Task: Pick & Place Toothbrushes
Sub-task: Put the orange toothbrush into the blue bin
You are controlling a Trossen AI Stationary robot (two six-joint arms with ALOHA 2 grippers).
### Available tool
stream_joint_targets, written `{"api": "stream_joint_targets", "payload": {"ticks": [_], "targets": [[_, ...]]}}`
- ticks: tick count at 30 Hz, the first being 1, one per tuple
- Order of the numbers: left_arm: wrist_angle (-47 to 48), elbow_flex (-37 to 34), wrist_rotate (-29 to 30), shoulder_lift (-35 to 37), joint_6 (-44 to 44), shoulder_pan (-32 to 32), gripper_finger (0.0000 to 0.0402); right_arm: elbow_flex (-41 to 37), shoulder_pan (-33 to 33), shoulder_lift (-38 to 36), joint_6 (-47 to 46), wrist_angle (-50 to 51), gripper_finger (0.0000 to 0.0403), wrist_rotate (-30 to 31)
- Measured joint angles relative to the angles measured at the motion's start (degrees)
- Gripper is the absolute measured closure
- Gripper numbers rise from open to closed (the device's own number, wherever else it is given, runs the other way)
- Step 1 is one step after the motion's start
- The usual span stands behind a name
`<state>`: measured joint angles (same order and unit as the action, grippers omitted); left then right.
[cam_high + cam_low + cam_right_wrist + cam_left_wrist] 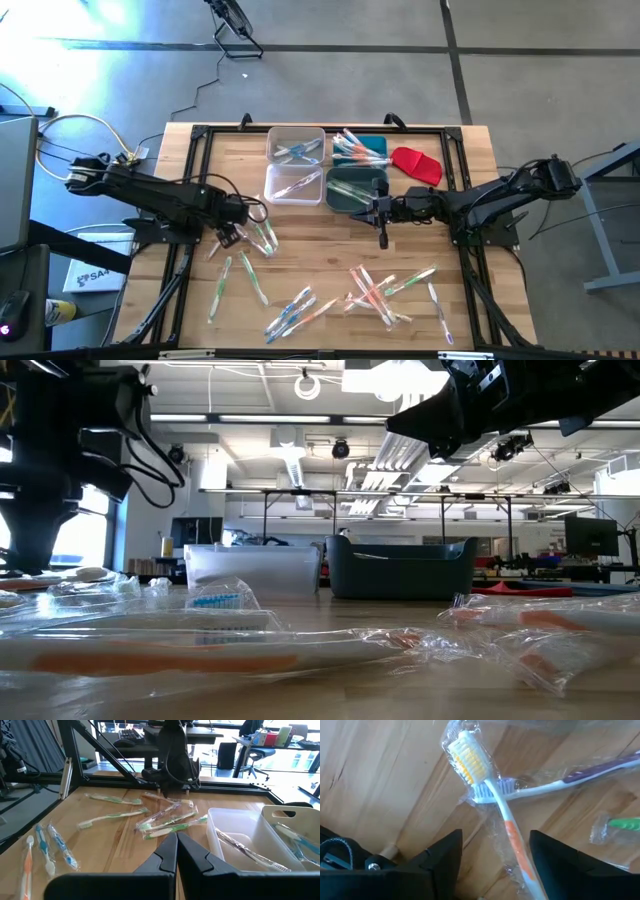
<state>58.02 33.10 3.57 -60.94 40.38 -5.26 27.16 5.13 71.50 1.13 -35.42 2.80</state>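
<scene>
Left gripper wide over orange toothbrush nr table's left edge; centre handle btwn fingers, then close.

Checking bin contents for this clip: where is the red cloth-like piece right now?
In the high view, the red piece lies at the table's far right, beside the teal bin and outside all bins.

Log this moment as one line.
left tool: open over orange toothbrush | right tool: shut, empty, by bins
</scene>
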Motion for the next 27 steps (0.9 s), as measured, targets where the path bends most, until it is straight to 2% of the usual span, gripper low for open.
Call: {"api": "stream_joint_targets", "payload": {"ticks": [18, 27], "targets": [[-3.2, 0.0, -0.9, -9.9, 0.4, 0.0, 0.0174, 0.0, 0.0, 0.0, 0.0, 0.0, 0.0401, 0.0], [-6.5, 0.0, -2.0, -12.1, -0.2, 0.0, 0.0174, 0.0, 0.0, 0.0, 0.0, 0.0, 0.0401, 0.0]]}}
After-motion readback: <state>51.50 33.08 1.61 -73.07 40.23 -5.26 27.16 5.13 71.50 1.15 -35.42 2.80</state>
